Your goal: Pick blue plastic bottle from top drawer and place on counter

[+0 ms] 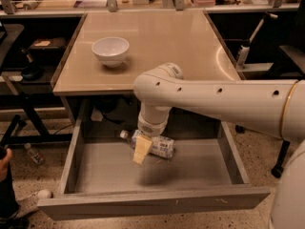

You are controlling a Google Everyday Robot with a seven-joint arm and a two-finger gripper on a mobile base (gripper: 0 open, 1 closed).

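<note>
Gripper [141, 150] down inside the open top drawer [157, 205], at the blue plastic bottle [160, 147].
It hangs from the white arm [214, 99], low over the drawer floor. The bottle lies on its side just behind the gripper, with its white cap showing to the left. Up beyond the gripper, a white bowl [110, 50] sits on the counter [162, 37].
</note>
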